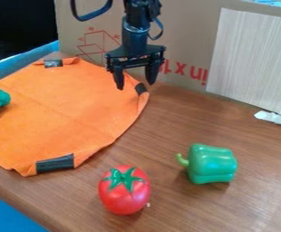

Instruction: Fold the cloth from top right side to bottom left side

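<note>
Beyond a round red plastic tomato [124,190], a broad orange fabric cloth [76,104] is spread; its top-right corner, at the black tape strip [142,88], should be pinched low by the black, claw-shaped 2-fingered gripper [135,85], parted beside it.

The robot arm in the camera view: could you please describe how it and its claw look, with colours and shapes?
The arm is black, with blocky joints and dark cables looping out at its sides. Its claw is black too: a wide crossbar with two thick fingers that narrow toward the tips.
</note>
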`<state>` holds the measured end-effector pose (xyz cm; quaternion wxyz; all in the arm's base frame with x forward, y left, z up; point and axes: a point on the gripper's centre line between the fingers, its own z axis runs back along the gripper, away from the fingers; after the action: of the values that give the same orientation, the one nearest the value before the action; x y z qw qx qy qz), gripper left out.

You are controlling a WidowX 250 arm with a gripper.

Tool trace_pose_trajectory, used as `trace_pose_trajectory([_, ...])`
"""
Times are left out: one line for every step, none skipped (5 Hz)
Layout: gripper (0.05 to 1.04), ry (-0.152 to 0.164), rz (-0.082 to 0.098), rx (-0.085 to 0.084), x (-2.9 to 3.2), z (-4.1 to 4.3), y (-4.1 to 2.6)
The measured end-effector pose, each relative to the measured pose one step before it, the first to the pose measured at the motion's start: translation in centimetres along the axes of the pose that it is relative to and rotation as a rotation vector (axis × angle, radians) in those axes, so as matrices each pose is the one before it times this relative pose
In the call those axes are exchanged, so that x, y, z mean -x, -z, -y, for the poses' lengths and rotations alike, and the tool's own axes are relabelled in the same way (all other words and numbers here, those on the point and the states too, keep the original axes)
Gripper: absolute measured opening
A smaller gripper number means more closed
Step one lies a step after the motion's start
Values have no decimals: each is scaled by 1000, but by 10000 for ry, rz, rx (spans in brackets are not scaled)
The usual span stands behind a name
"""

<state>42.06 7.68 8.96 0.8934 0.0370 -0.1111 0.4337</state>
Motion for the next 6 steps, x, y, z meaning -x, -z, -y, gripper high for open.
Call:
trace_pose_trajectory([1001,-192,-19,-49,-733,717,336])
trace_pose_trajectory([1001,-72,-30,-130,-192,385,847])
trace_pose_trajectory([1001,139,29,-55,619,661,178])
trace_pose_trajectory([1001,40,-9,-231,246,18,1068])
trace_pose_trajectory([1001,53,105,-121,-148,-67,552])
trace_pose_trajectory([952,-13,94,-36,-213,80,252])
